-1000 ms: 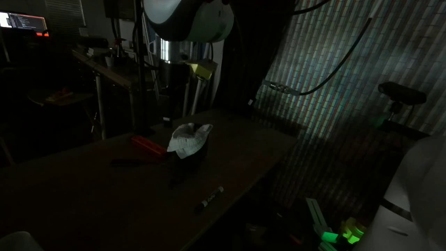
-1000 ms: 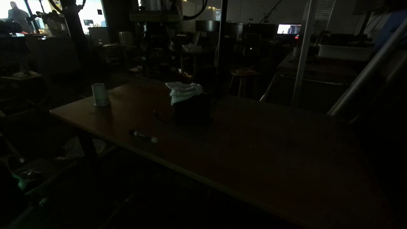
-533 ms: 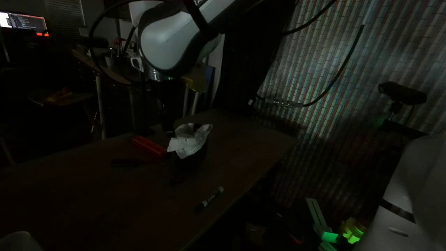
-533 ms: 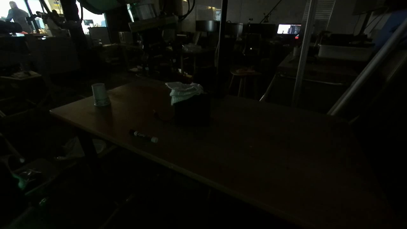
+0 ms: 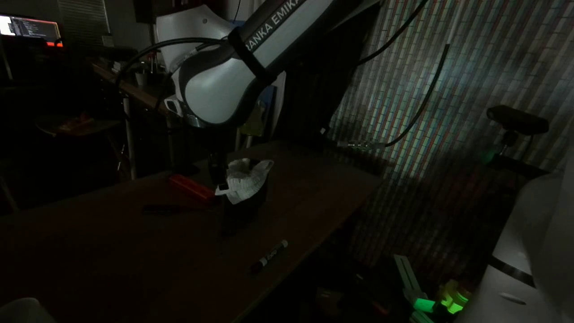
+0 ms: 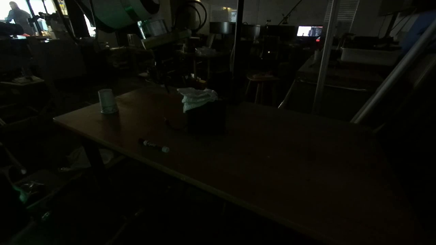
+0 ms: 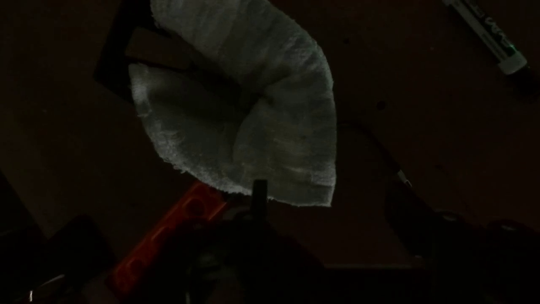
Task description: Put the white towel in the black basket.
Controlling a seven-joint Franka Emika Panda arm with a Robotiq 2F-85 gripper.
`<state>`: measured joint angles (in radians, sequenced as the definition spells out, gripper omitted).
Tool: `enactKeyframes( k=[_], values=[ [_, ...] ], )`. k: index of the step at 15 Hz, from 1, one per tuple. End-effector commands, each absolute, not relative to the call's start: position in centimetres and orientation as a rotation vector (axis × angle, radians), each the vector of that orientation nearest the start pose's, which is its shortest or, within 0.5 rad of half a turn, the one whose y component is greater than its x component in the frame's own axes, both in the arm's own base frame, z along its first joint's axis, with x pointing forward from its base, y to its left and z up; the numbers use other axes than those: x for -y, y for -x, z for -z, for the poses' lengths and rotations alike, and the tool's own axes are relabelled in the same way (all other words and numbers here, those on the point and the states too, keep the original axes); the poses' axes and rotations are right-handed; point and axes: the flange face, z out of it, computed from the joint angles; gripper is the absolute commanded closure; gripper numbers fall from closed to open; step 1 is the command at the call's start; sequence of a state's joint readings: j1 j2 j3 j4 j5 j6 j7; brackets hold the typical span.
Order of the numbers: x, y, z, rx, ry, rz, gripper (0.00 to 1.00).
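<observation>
The white towel (image 5: 244,181) is draped over the top of the black basket (image 6: 206,119), its near corner hanging outside; it also shows in the other views (image 6: 198,98) (image 7: 287,139). A strip of the basket's dark rim (image 7: 112,55) shows in the wrist view; most of the basket is lost in the dark. My gripper (image 7: 328,188) is open, with its fingers on either side of the towel's hanging corner. One finger (image 7: 259,196) overlaps the towel's edge. In an exterior view the gripper (image 5: 222,185) is at that corner; contact cannot be told.
A marker (image 5: 271,255) lies near the table edge (image 6: 184,177). A red tool (image 5: 191,188) and a dark handled tool (image 5: 161,209) lie beside the basket. A thin cable with a metal tip (image 7: 404,178) lies close by. A white cup (image 6: 107,101) stands at the table's end.
The arm has come down and my gripper has dropped from above the table to the towel's hanging corner. The towel, basket and other objects have not moved.
</observation>
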<state>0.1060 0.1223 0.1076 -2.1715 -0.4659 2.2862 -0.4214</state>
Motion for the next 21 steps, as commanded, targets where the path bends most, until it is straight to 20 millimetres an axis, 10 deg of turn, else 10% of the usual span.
enactKeyframes(
  k=[1,11,21],
  values=[
    [-10.6,-54.4,-33.5,1.593,3.120,-0.035,0.44],
    [-9.9,-54.6,-32.6,1.587,3.158,-0.029,1.00],
    [-6.1,-55.7,-33.6,1.522,3.295,-0.022,1.00]
  ],
)
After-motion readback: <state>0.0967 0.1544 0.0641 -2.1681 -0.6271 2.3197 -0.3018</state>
